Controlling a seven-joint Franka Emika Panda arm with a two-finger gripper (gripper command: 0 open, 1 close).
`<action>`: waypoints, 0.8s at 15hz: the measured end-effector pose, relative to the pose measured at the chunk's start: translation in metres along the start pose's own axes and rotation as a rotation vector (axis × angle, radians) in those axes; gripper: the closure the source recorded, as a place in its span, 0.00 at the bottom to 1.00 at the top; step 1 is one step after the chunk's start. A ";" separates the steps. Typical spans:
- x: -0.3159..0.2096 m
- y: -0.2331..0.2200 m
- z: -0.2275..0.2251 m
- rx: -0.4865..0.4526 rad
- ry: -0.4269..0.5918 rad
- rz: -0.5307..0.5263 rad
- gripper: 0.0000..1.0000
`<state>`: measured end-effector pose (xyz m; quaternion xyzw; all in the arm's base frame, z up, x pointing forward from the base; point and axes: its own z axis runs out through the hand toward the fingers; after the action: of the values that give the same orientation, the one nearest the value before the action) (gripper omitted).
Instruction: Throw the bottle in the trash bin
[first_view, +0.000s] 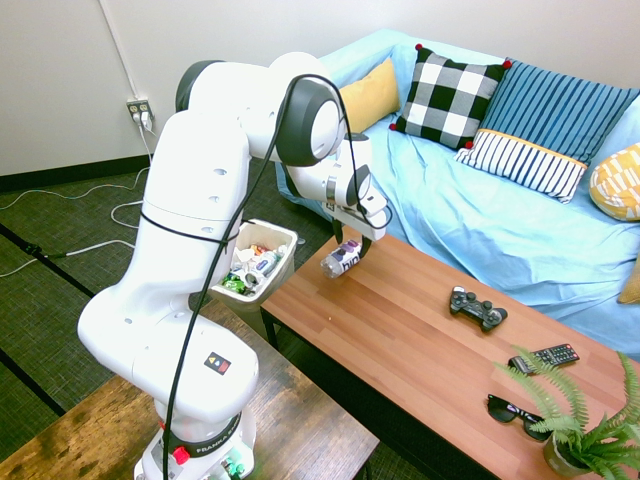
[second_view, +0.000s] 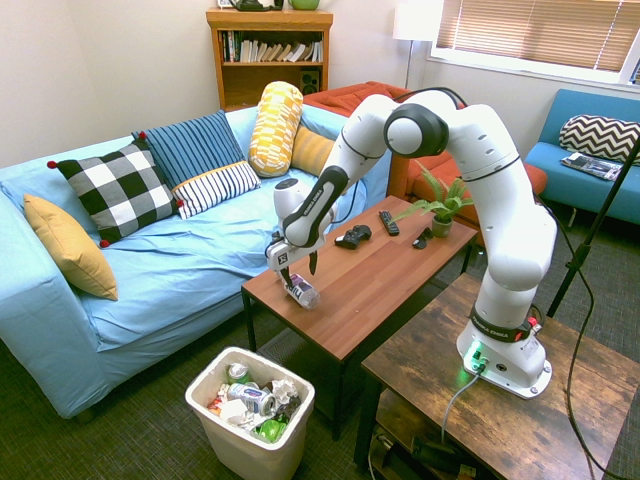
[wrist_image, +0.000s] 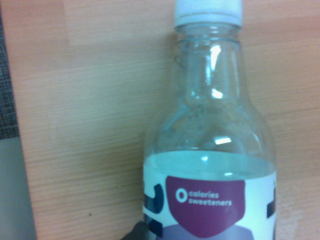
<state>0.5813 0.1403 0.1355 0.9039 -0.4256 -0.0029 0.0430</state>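
The wrist view's edges cut off the bottle (wrist_image: 210, 150) at its cap and its label.

I see the clear bottle (wrist_image: 209, 140) lying on its side on the worktop, capped in white (its label reads "0 calories sweeteners" on purple). The cream, rounded-corner trash bin (second_view: 252, 415) stands upright on the floor, holding crumpled bottles and wrappers.

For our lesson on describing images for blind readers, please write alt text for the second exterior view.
A white robot arm holds its open gripper around a clear bottle lying on a wooden coffee table. A cream trash bin full of bottles and wrappers stands nearby on the floor. Behind the table, a blue-covered sofa holds patterned cushions.
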 end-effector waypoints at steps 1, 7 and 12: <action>0.000 -0.003 0.006 -0.004 -0.006 0.000 1.00; 0.007 -0.014 0.027 -0.015 -0.040 0.001 1.00; 0.009 -0.015 0.029 -0.026 -0.045 0.005 1.00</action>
<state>0.5975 0.1403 0.1060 0.9018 -0.4289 -0.0288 0.0451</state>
